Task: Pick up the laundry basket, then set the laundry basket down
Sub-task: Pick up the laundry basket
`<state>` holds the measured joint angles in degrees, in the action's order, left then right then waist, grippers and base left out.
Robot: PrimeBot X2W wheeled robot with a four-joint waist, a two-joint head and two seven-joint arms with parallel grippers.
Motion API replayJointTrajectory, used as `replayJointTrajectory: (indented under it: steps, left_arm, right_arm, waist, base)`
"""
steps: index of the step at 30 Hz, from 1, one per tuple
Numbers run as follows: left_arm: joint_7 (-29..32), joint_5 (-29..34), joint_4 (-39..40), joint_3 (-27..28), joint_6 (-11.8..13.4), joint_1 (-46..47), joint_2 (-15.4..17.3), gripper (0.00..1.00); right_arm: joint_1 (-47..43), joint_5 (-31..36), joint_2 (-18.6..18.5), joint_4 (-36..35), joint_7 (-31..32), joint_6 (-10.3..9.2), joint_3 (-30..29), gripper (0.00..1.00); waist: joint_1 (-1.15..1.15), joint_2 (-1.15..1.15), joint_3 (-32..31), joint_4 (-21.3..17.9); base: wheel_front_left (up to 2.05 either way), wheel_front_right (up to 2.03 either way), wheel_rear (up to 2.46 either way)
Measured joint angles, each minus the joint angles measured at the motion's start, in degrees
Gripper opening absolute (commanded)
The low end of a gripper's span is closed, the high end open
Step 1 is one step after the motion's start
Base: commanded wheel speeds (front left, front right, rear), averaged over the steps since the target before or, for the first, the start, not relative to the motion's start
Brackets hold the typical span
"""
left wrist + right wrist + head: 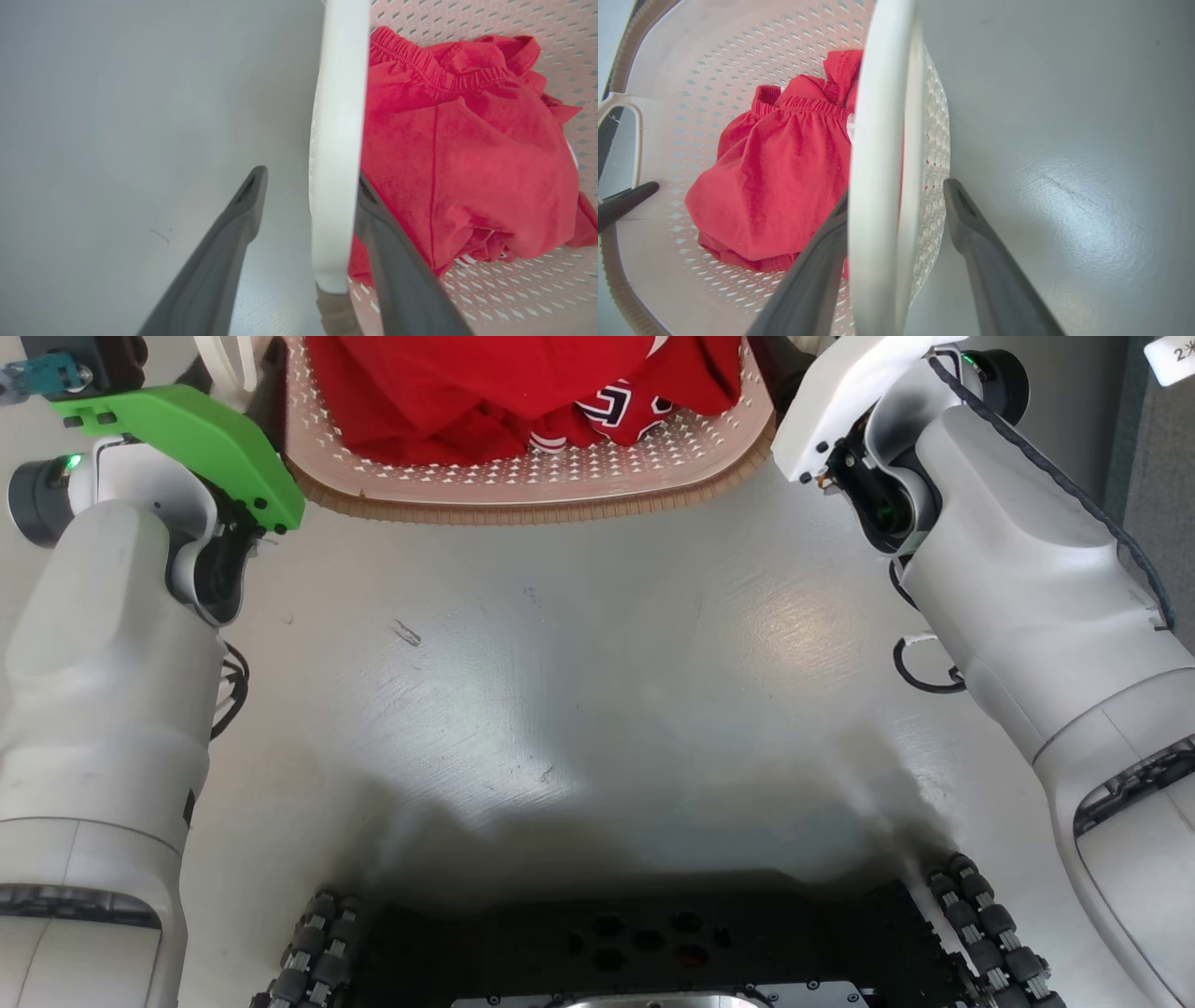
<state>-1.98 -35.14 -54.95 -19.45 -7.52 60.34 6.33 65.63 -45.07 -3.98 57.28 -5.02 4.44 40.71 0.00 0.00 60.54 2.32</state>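
The laundry basket (523,485), cream with perforated walls and a brown woven-look rim, sits at the top middle of the head view with red clothes (467,392) inside. My left gripper (310,179) is open astride one white handle (338,116). Its inner finger (373,219) touches the handle and its outer finger (247,200) stands clear over the floor. My right gripper (896,196) is open astride the other white handle (878,116), one finger inside the basket and the other finger (966,224) outside its wall. The basket rests on the floor.
Glossy grey floor (579,691) spreads between my forearms. My dark wheeled base (635,943) is at the bottom. A dark grey surface (1158,476) with a white label (1172,359) lies at the right edge. The left gripper's fingertip (630,198) shows by the far handle.
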Motion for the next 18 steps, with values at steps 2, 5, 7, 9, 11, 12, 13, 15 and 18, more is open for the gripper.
replayJointTrajectory:
  steps: [2,5,7,9,11,12,13,15,18]
  left_arm:
    - [0.0,-0.44,-0.12,-0.38,-0.01,0.26,0.0,0.0]
    - [-0.12,-1.04,-0.05,-0.97,-0.05,0.65,-0.26,0.0]
    - [-0.16,-1.93,-0.19,-1.27,-0.05,0.82,-0.26,0.0]
    - [-0.38,-2.24,-0.41,-1.6,-0.05,0.83,-0.26,0.0]
    - [-0.69,-2.53,-0.73,-2.14,-0.05,0.82,-0.36,0.0]
    - [-0.88,-2.6,-0.9,-2.44,-0.05,0.82,-0.48,0.0]
    - [-1.19,-2.71,-1.03,-2.72,-0.05,0.81,-0.63,0.0]
    - [-1.65,-3.19,-1.18,-3.09,-0.05,0.79,-0.81,0.0]
    - [-2.38,-3.32,-1.2,-3.38,-0.05,0.74,-0.83,0.0]
  right_arm:
    - [0.06,-0.4,0.0,0.22,-0.01,0.0,0.41,0.0]
    - [0.51,-0.98,0.42,0.52,-0.33,-0.89,0.88,0.0]
    - [0.83,-1.4,0.37,0.83,-0.52,-0.94,1.36,0.0]
    - [0.85,-1.41,0.38,1.15,-0.86,-0.94,1.75,0.0]
    - [0.84,-1.49,0.37,1.72,-1.23,-0.94,2.2,0.0]
    - [0.83,-1.57,0.32,1.97,-1.49,-0.94,2.38,0.0]
    - [0.83,-1.64,0.21,2.18,-1.53,-0.94,2.57,0.0]
    - [0.81,-1.99,0.14,2.46,-1.88,-0.93,2.97,0.0]
    - [0.81,-2.01,0.14,2.57,-2.43,-0.93,3.39,0.0]
  waist:
    - [0.0,0.0,0.02,-0.01]
    - [0.0,0.0,0.02,-0.01]
    - [0.0,0.0,-0.03,-0.01]
    - [0.0,0.0,-0.15,0.0]
    - [0.0,0.0,-0.44,0.01]
    - [0.0,0.0,-0.63,0.02]
    - [0.0,0.0,-0.84,0.02]
    - [0.0,0.0,-1.36,0.01]
    - [0.0,0.0,-1.97,-0.03]
  base:
    - [0.0,0.0,0.0]
    - [0.0,0.0,0.0]
    - [0.0,0.0,0.0]
    - [0.0,0.0,0.0]
    - [0.0,0.0,0.0]
    - [0.0,0.0,0.0]
    - [0.0,0.0,0.0]
    - [0.0,0.0,0.0]
    - [0.0,0.0,0.0]
